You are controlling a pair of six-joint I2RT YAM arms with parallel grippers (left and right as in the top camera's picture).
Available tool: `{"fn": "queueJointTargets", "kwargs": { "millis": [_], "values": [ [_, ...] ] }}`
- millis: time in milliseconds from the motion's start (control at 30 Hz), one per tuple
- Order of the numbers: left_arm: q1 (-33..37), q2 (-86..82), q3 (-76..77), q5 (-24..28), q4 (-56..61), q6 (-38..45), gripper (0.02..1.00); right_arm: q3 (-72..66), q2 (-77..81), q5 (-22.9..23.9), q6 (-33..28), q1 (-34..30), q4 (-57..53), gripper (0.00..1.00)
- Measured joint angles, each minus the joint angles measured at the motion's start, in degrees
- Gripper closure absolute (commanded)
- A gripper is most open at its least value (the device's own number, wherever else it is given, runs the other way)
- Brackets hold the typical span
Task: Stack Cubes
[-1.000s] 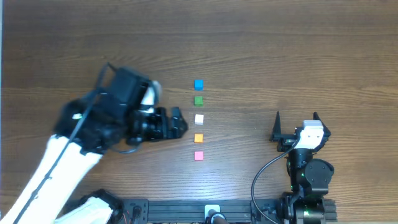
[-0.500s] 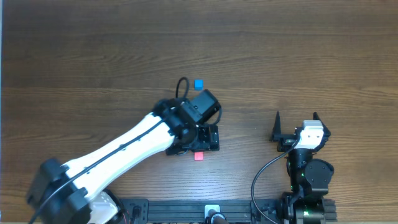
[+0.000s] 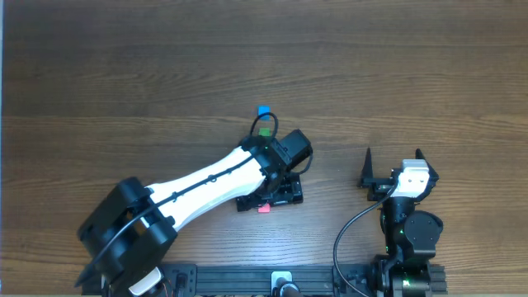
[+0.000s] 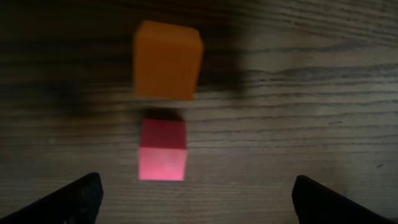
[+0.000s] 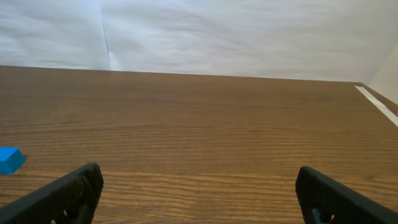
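Pincer (left) wide open, empty, above pink cube.

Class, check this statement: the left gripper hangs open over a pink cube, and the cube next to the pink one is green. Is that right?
No. Next to the pink cube lies an orange cube, not a green one; the left wrist view shows it. The left gripper does hang open over the pink cube.

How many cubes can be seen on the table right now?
4. A blue cube farthest from the bases; a green cube just nearer, beside the left arm; a pink cube under the left gripper, an orange cube just beyond it. The arm may hide another.
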Motion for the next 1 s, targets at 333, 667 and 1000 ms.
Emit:
{"fn": "queueJointTargets", "kwargs": {
  "millis": [333, 667, 1000],
  "values": [
    [-0.72, 0.79, -2.51, -0.02, 2.73, -0.15, 0.051, 0.0, 0.0, -0.02, 0.02, 0.0, 0.0, 0.007],
    [-0.79, 1.09, -4.2, -1.57, 3.8, -0.15, 0.073, 0.0, 0.0, 0.0, 0.0, 0.0, 0.0, 0.009],
    [-1.01, 1.09, -4.2, -3.8, 4.0, 0.09, 0.161, 0.0, 0.0, -0.02, 0.0, 0.0, 0.0, 0.007]
  ]
}}
